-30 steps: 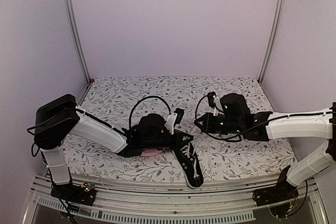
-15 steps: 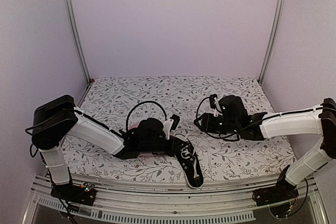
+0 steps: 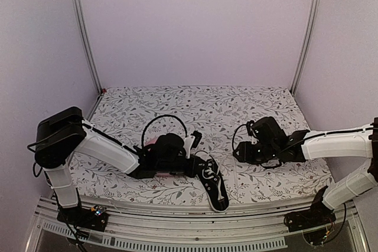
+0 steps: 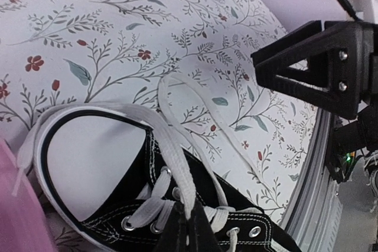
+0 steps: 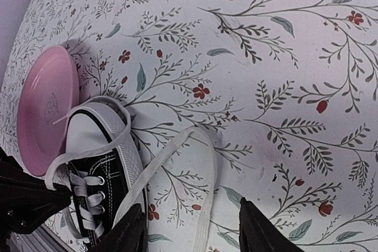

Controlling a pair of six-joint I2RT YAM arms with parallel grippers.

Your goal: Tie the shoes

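The shoe lies nearest, on the floral bench. Its heel is close to the near edge and its white toe cap points away, just beside the rim of the pink plate. It sits where it sat half a second ago. A white lace runs from the eyelets across the toe cap and out onto the bench in a long flat loop. The left jaws hang low over the toe end, almost exactly where they were half a second ago, and lower and nearer than a second ago. They are shut: the fingers overlap the lace at the eyelets. The lace is clamped between them. Farther back and to the right, the right jaws have dropped and drawn back toward the right side, away from the higher spot they held a second ago. They are spread apart, with both fingertips showing at the bottom edge of the right wrist view. The far end of the lace loop lies on the bench below the gap, and nothing is gripped there.
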